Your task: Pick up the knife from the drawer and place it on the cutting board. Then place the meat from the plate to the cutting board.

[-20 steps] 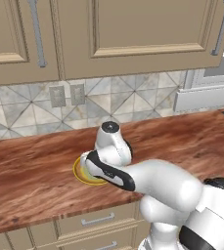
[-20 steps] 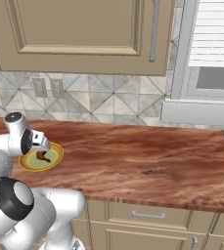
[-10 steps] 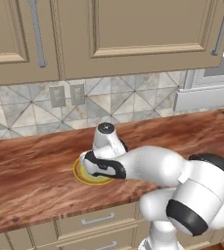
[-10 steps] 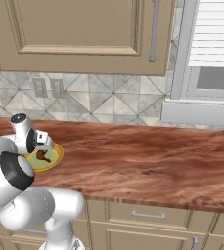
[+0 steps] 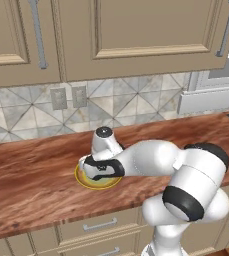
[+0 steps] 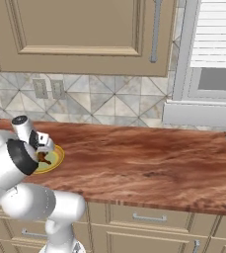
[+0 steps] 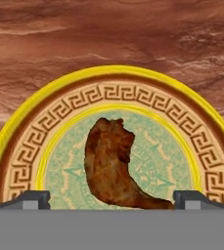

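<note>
Lowering since a second ago, the gripper [image 7: 111,200] is now hanging over the meat [image 7: 114,168], which is lying on the plate [image 7: 25,151] at the counter's [image 6: 149,163] left, fingers spread wide on either side. Closing off-centre risks sliding the flat meat. Its near end is cut off from sight.

The claw [image 7: 111,200] stands spread, the meat [image 7: 114,168] lying between its tips; bare counter [image 6: 149,163] stretches across the frame's right.
</note>
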Robot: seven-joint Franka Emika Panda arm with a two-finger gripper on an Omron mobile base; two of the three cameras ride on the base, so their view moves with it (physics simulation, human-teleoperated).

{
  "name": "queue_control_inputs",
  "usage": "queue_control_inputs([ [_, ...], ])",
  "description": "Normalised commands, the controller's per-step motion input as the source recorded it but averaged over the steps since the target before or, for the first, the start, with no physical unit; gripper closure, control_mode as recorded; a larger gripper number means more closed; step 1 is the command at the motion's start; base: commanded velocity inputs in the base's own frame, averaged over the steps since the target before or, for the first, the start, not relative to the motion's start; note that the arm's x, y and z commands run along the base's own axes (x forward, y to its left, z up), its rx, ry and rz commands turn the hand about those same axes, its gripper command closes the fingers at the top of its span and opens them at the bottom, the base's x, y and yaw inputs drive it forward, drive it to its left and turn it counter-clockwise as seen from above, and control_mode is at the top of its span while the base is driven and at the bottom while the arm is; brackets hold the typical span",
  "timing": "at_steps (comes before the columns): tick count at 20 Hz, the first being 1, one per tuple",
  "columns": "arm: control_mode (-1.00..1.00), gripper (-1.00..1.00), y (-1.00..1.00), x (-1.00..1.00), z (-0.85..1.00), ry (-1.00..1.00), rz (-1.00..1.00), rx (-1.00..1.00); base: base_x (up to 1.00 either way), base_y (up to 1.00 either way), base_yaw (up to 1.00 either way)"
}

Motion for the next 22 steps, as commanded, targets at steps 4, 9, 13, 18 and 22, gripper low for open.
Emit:
queue_control_inputs([
  [4,-1.0,-1.0,0.0,0.0,-0.22,0.02,0.03,-0.06,0.0,0.0,0.0],
  [9,-1.0,-1.0,0.0,0.01,-0.15,0.0,0.02,-0.04,0.0,0.0,0.0],
  [13,-1.0,-1.0,0.0,0.1,-0.16,0.01,0.02,-0.03,0.0,0.0,0.0],
  [18,-1.0,-1.0,0.0,0.16,-0.2,0.02,0.02,-0.02,0.0,0.0,0.0],
  [22,-1.0,-1.0,0.0,0.13,-0.2,0.01,0.02,0.0,0.0,0.0,0.0],
])
